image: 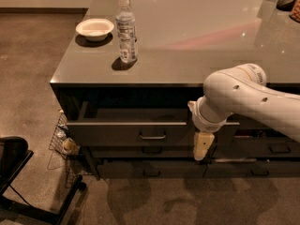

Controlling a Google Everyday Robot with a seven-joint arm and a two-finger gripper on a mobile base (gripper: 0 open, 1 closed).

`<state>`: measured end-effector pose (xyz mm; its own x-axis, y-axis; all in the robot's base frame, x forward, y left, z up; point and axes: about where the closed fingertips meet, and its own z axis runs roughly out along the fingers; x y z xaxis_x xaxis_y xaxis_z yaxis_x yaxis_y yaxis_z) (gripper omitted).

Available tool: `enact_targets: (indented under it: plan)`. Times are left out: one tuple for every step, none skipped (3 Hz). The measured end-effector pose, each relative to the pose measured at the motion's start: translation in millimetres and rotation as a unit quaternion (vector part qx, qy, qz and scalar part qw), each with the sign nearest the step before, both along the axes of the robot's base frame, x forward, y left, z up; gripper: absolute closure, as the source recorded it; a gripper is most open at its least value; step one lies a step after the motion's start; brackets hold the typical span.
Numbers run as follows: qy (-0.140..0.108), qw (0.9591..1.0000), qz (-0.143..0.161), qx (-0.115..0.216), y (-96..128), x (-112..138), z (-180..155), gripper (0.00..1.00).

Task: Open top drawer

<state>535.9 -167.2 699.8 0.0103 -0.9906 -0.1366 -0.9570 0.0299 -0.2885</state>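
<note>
grey glossy countertop (197,36) | white bowl (94,28) far left on it | clear water bottle (126,29) upright, right of bowl, nearer, apart | wire basket (63,142) on floor at cabinet's left side | black chair base (14,163) near left

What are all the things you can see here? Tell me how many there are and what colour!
counter: 1, shiny grey top, fills the middle
bowl: 1, white, counter's far left corner
water bottle: 1, clear with white cap, upright right of the bowl
top drawer: 1, dark grey, partly open under the counter top
handle: 1, metal bar, middle of the top drawer's front
lower drawers: several, dark grey, shut, below the top drawer
wire basket: 1, metal, on the floor by the counter's left end
black frame: 1, black, bottom left on the floor
arm: 1, white, reaches in from the right
gripper: 1, pale, points down before the top drawer's right end
</note>
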Motion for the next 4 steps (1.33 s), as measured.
enact_targets:
  plan:
    - [0.027,0.9992,0.028,0.002,28.9,10.2,-29.2,0.00]
    - [0.031,0.9991,0.030,0.003,31.4,10.3,-33.6,0.00]
    - [0.061,0.9979,0.022,0.009,23.8,2.5,-53.1,0.26]
    - [0.093,0.9956,0.006,0.012,11.5,-13.1,-69.1,0.49]
